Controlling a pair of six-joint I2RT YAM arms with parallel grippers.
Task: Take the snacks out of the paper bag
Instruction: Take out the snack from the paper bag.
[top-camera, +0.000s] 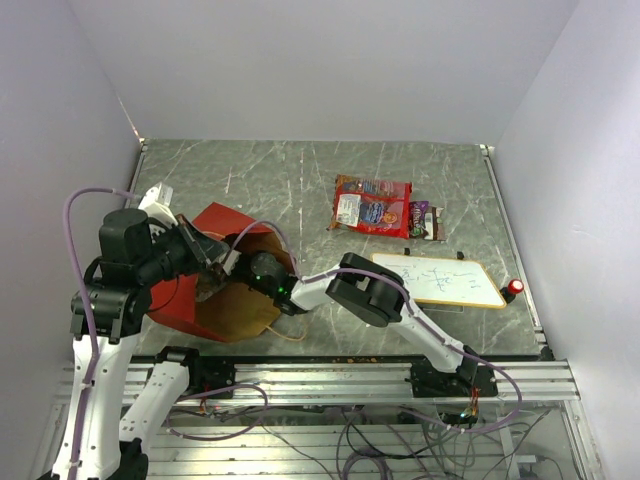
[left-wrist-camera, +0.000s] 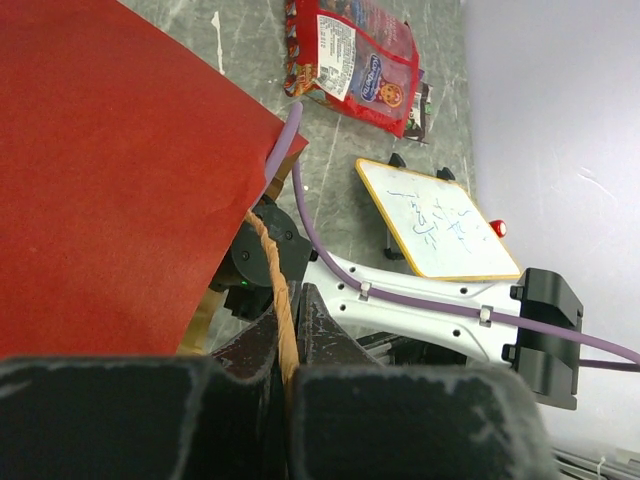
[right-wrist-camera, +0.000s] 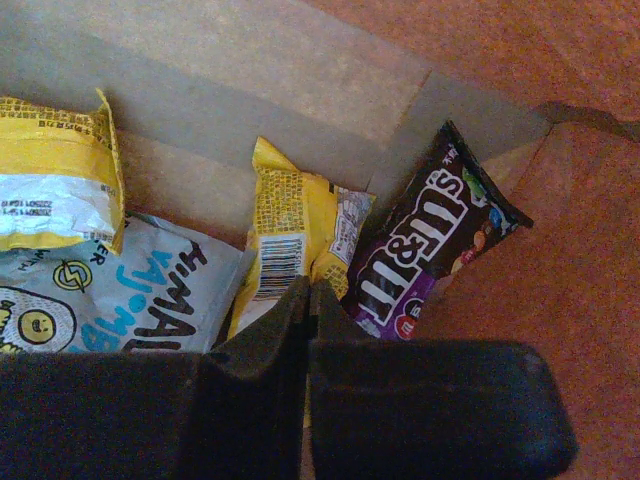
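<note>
The paper bag lies on its side at the table's left, red outside, brown inside. My left gripper is shut on its twisted loop handle at the mouth, shown in the left wrist view. My right arm reaches into the bag, which hides its fingers from above. In the right wrist view my right gripper is shut on the lower edge of a yellow packet. A dark purple-brown packet lies to its right, and a pale blue-white one to its left.
A large flat red bag and a dark packet lie on the table at the back right. A wood-framed white board with a red knob lies near the right arm. Another yellow-and-white packet is inside the bag.
</note>
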